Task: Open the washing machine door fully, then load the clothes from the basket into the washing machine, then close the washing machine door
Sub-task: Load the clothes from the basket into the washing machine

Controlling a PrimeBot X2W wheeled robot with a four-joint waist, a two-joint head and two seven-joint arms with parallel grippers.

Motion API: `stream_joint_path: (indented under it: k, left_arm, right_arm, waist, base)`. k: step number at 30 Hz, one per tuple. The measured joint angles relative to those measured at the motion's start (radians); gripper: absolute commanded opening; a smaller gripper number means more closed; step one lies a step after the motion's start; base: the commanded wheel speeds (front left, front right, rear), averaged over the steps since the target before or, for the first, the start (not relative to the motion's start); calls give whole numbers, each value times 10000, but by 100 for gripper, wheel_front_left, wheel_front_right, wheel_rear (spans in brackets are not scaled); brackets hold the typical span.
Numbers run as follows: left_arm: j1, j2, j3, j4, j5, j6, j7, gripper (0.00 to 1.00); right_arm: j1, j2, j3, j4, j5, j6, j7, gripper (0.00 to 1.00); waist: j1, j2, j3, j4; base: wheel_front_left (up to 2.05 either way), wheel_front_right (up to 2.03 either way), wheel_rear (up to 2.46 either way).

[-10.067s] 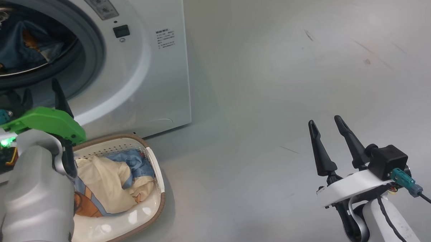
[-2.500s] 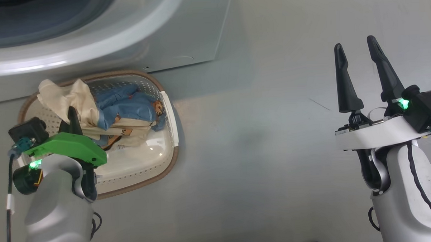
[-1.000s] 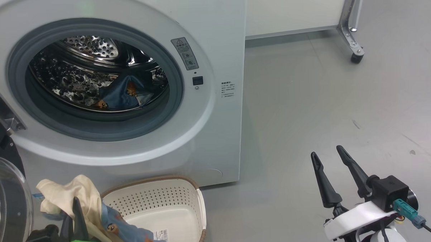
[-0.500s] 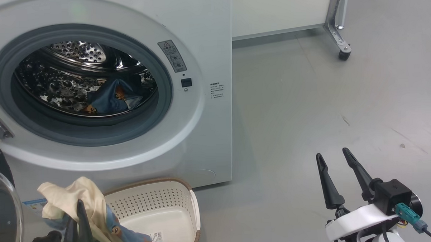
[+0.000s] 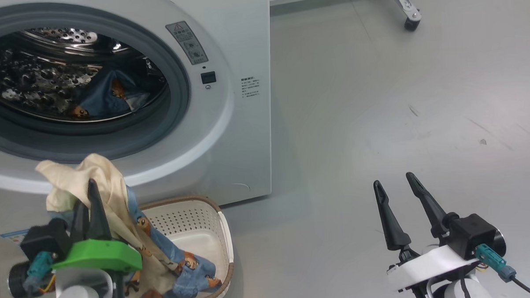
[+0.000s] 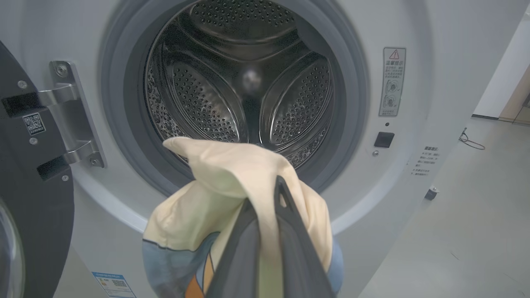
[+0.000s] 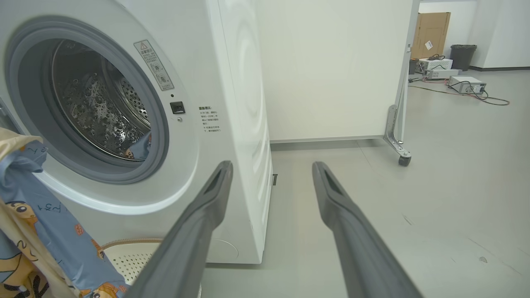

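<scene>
The left pincer (image 5: 86, 195), clamped tight on the cream part of the clothes (image 5: 163, 263), holds the bundle raised at the near left before the washing machine (image 5: 239, 44), with its blue printed tail hanging into the basket (image 5: 183, 218) on the floor. The drum (image 5: 24, 73) stands open, and one blue printed garment (image 5: 104, 95) lies at its bottom. The right pincer (image 5: 393, 179), near right, is spread wide and empty.

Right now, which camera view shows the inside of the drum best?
The left wrist view: it looks straight into the drum, down to its back wall. The head view crops its left side; the right wrist view sees it at a slant.
</scene>
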Motion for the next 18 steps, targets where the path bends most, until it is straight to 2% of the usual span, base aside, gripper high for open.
stream_joint_path:
  k: [4, 18]
  left_arm:
    - [-940, 245, 270, 194, 0, 100, 374, 0]
    - [-4428, 2086, 1126, 1106, 278, 303, 1616, 0]
  right_arm:
    - [-379, 15, 142, -77, 94, 0, 0, 100]
    - [-1412, 71, 671, -339, 219, 0, 0, 100]
  waist:
    - [0, 0, 476, -189]
    - [1, 0, 2285, -1198]
  base:
    - [0, 0, 0]
    - [0, 0, 0]
